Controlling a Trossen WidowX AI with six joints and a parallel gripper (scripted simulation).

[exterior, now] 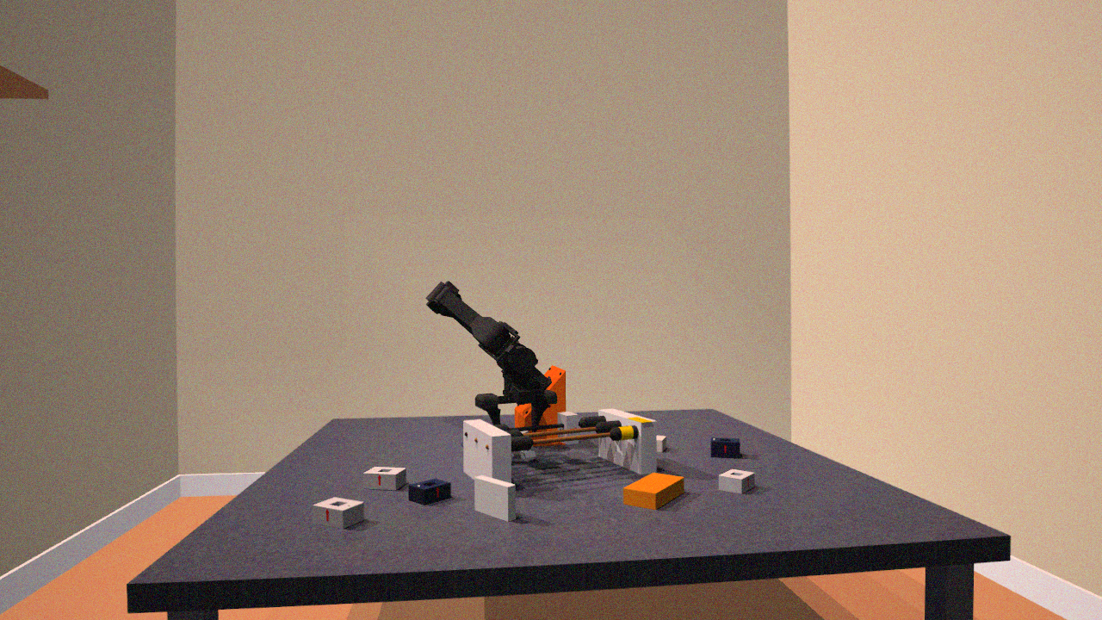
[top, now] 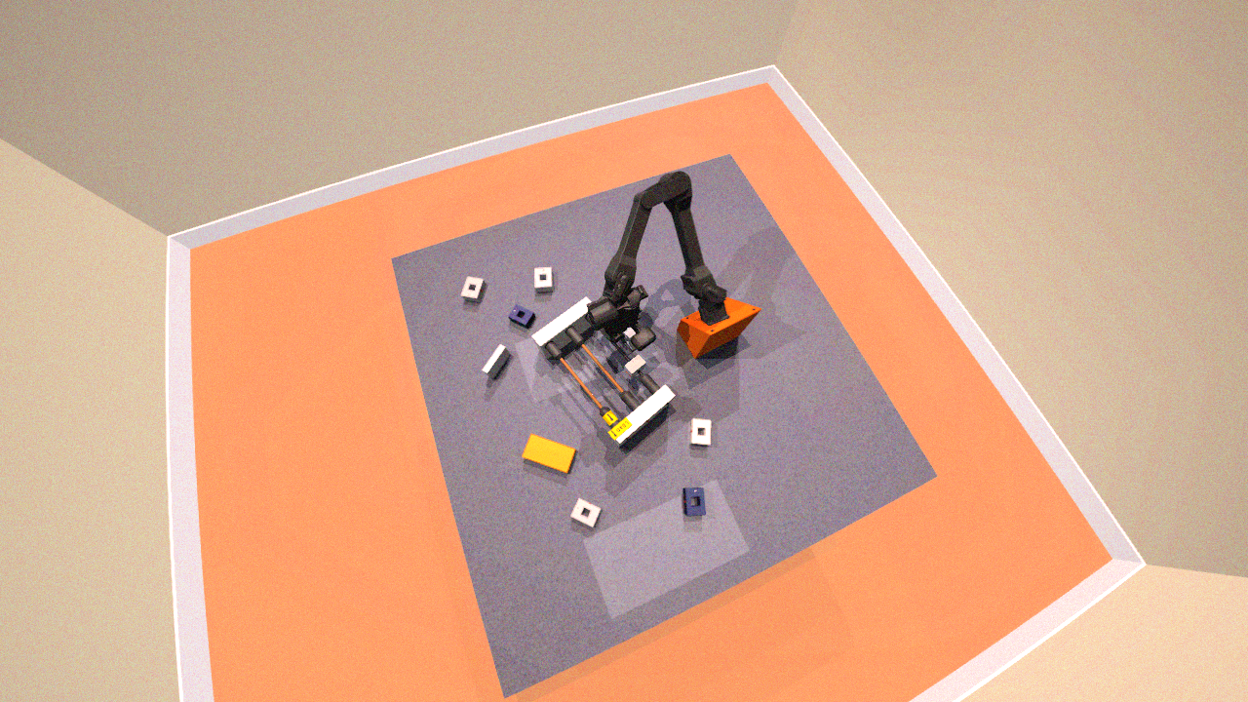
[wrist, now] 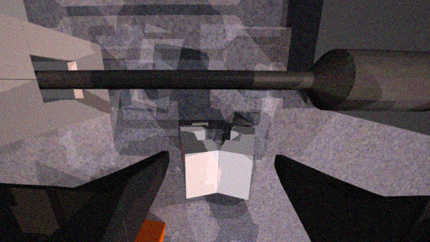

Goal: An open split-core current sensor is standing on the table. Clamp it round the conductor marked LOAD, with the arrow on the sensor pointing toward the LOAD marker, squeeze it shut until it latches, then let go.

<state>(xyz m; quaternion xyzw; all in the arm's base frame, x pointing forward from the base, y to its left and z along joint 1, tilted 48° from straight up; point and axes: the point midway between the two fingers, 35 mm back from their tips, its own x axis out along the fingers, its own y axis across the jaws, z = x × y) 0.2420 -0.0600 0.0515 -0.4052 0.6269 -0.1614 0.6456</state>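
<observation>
Sensor [top: 629, 333] [exterior: 528, 455] [wrist: 217, 173] between open fingers, ungripped.
In the wrist view, gripper [top: 624, 330] [exterior: 514, 426] [wrist: 222, 158] tips stand at its nine and three o'clock, dark rod [wrist: 168, 79] at twelve, white box [wrist: 67, 91] at ten; in the top view, LOAD label [top: 620, 428] at six.

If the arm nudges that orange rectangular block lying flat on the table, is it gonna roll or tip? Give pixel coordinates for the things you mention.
The orange rectangular block [top: 549, 453] [exterior: 653, 490] probably won't roll, since its faces are flat. Tipping seems unlikely too, as it lies low on a broad face. I'd expect it to slide stiffly.
</observation>
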